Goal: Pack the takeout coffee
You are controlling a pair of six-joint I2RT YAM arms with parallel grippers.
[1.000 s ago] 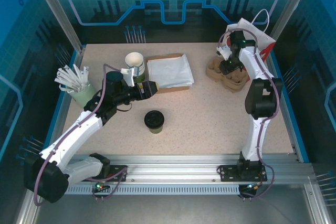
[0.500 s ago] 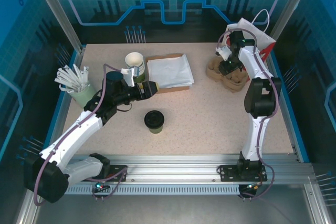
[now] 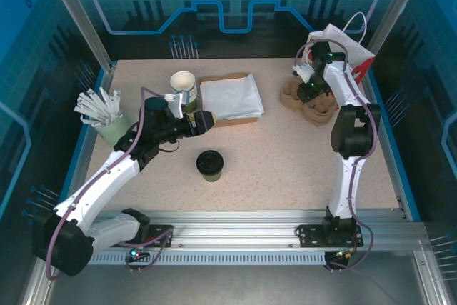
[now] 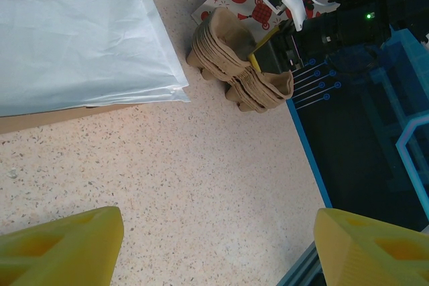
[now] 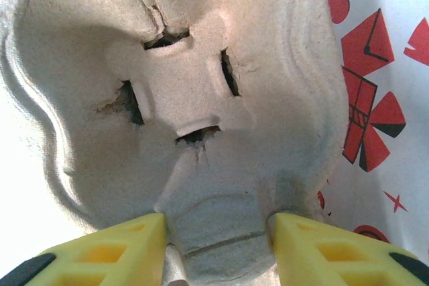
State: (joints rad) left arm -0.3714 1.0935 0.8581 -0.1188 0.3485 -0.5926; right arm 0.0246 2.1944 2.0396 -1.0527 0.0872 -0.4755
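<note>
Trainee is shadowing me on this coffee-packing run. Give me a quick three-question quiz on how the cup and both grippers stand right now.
1. True or false: the takeout coffee stands on the table with its black lid on, and neither gripper is touching it.
2. The right gripper has a finger on either side of part of which item? A. pulp cup tray B. paper bag C. cup of white sticks
3. Fill in: the left gripper is ___, with only bare tabletop between its fingers.

Key: 1 true; 2 A; 3 open.
</note>
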